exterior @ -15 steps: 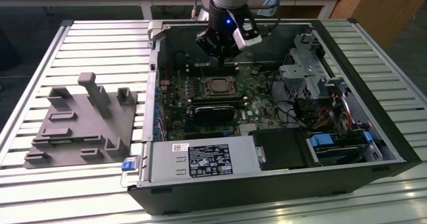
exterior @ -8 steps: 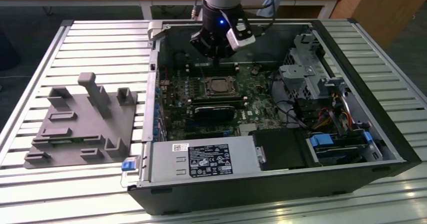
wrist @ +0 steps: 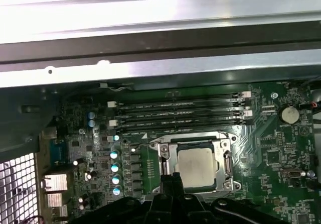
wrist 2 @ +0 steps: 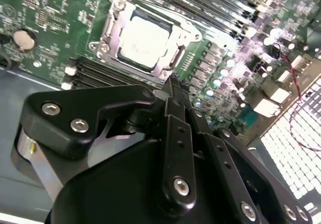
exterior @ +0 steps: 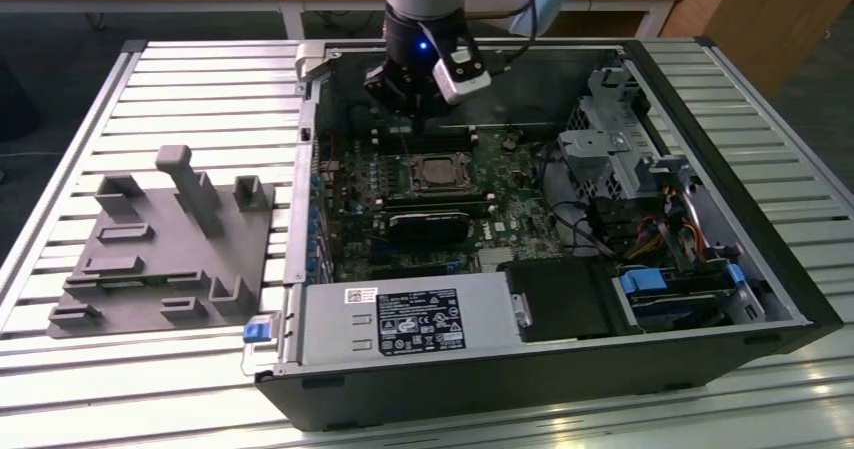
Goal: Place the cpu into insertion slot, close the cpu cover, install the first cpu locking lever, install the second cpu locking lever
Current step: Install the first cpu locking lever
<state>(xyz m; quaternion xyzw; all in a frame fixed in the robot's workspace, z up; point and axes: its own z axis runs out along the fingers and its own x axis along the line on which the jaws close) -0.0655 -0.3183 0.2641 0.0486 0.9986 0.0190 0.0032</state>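
The cpu already lies flat in the insertion slot, and the cpu cover looks folded down around it, so the first two steps seem done. Whether either of the locking levers is hooked I cannot tell (the thin wires blend into the frame). The gripper hangs just beside the socket's edge, fingers pinched narrow with nothing between them. Count: one cpu, one slot, one cover, one gripper
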